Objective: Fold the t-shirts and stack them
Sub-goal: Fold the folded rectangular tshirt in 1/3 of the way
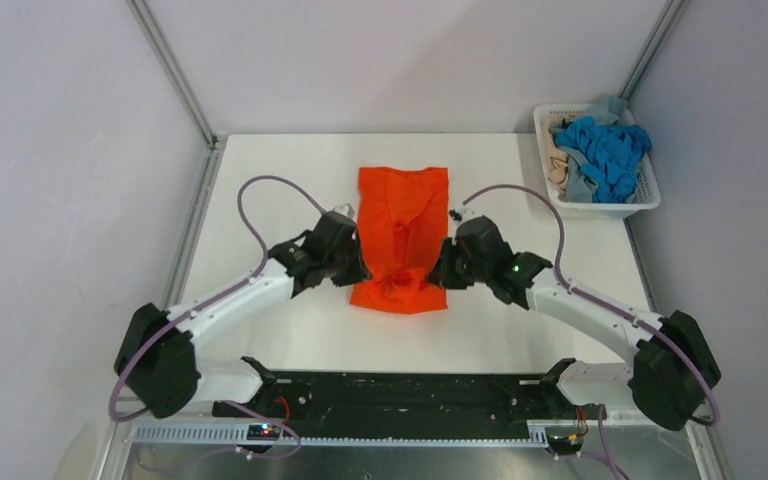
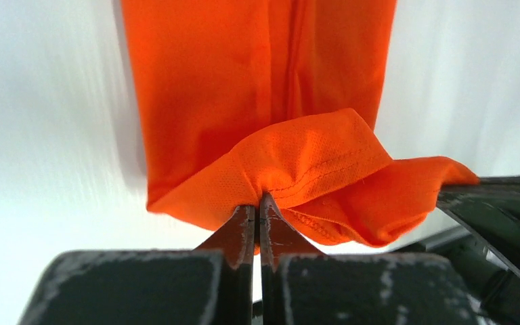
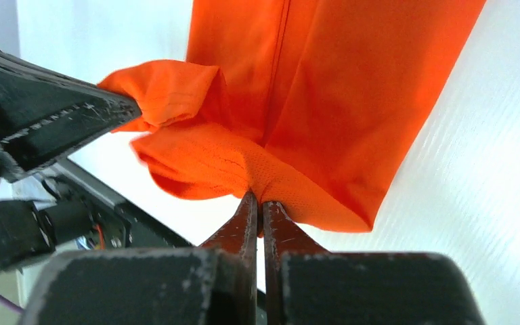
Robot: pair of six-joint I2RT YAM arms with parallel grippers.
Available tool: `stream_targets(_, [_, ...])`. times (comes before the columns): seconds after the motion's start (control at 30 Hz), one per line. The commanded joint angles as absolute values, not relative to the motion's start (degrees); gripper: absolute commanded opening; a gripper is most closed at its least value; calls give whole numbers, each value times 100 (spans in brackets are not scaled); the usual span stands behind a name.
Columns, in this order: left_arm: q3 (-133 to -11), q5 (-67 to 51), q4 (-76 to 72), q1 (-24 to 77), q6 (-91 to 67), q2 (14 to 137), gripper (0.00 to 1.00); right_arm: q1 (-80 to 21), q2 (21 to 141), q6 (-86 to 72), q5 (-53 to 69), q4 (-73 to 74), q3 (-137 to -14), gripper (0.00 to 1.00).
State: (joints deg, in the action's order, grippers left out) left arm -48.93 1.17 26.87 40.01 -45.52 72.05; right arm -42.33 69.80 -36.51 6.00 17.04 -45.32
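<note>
The left hand [image 2: 257,203] and right hand [image 3: 258,202], both closed tight, each pinch the near edge of the bright orange cloth t-shirt [image 1: 403,215].

The orange t-shirt [image 1: 401,235] lies lengthwise on the desk [image 1: 270,190], the left jaws and right jaws at either side of its bunched near end, 1 basket [image 1: 610,208] of shirts [image 1: 605,150] far right.
</note>
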Motion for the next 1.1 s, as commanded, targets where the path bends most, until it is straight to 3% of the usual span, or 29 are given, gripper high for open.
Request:
stream_targets(0.0, [-5529, -275, 2554, 3449, -4024, 7837, 0, -3645, 7466, -3313, 802, 1278, -5086, 0])
stream_targets(0.37, [-6761, -706, 2552, 2644, -3733, 9516, 0, -2820, 9048, -3110, 1274, 770, -5986, 0])
stream_targets(0.53, [-7167, -580, 2555, 2445, -3739, 10086, 11, -2556, 9638, -3108, 1430, 550, -6332, 0])
stream_targets(0.63, [-7457, -539, 2558, 2367, -3785, 10431, 20, -2400, 10052, -3152, 1521, 321, -6496, 7])
stream_targets(0.67, [-7521, -513, 2558, 2348, -3791, 10467, 30, -2365, 10137, -3154, 1540, 310, -6632, 11])
stream_targets(0.73, [-7732, -370, 2555, 2277, -3768, 10543, 38, -2252, 10433, -3177, 1558, 296, -6875, 21])
stream_targets(0.77, [-7892, -297, 2561, 2208, -3760, 10546, 50, -2174, 10485, -3184, 1579, 324, -7071, 29])
stream_targets(0.8, [-8077, -280, 2565, 2172, -3722, 10538, 59, -2142, 10540, -3176, 1614, 400, -7152, 47])
stream_targets(0.83, [-8161, -301, 2579, 2090, -3702, 10520, 84, -2104, 10539, -3161, 1611, 463, -7301, 61])
stream_targets(0.87, [-8287, -309, 2587, 2021, -3692, 10459, 92, -2104, 10466, -3111, 1563, 560, -7342, 67])
stream_targets(0.9, [-8318, -290, 2599, 1999, -3687, 10402, 98, -2115, 10401, -3080, 1489, 636, -7373, 83])
stream_targets(0.97, [-8264, -159, 2613, 1973, -3688, 10165, 99, -2228, 10135, -2959, 1058, 944, -7352, 97])
stream_targets(1.07, [-7759, -82, 2613, 1973, -3716, 9685, 100, -2506, 9671, -2761, 748, 1296, -7126, 99])
